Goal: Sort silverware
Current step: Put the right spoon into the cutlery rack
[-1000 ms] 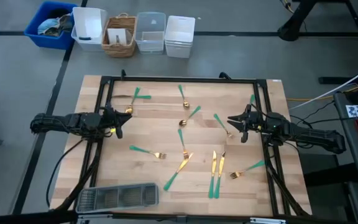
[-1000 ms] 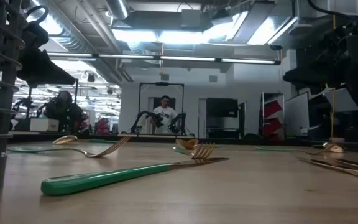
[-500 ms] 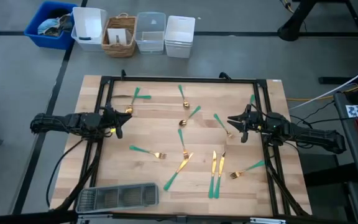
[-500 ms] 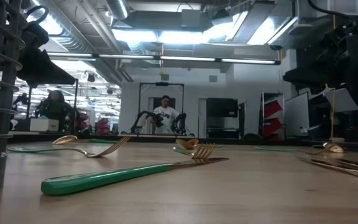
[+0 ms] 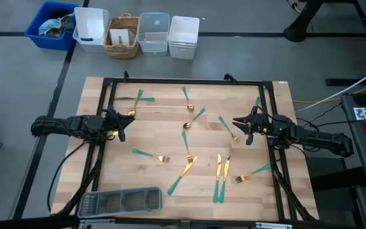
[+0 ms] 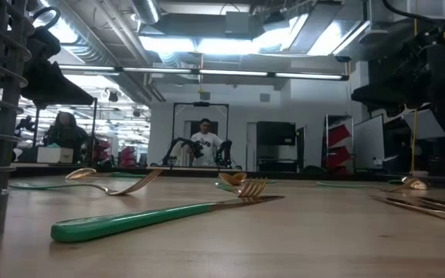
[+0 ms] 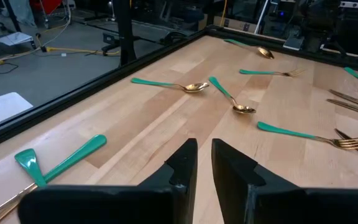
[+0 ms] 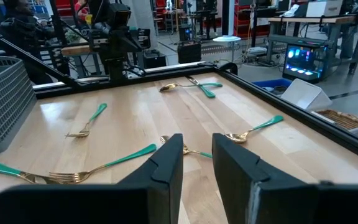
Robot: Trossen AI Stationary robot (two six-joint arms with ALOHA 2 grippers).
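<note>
The silverware, gold heads on teal-green handles, lies scattered flat over the wooden table [image 5: 170, 137]. There are two crossed pieces [image 5: 138, 97] at the far left, spoons [image 5: 194, 119] in the middle, several forks [image 5: 150, 155], a knife [image 5: 182, 175] and two side-by-side knives [image 5: 220, 177] nearer the front. My left gripper [image 5: 121, 124] hovers at the table's left side and my right gripper [image 5: 239, 124] at its right side, pointing at each other. Both are open by a narrow gap, with nothing between the fingers [image 7: 185, 165] [image 8: 169, 162].
A grey mesh compartment tray [image 5: 121, 200] stands at the near left corner. A black frame [image 5: 183, 81] runs around the tabletop. Bins and a basket [image 5: 122, 35] stand on the floor beyond the far edge. A person stands far off in the room [image 6: 205, 143].
</note>
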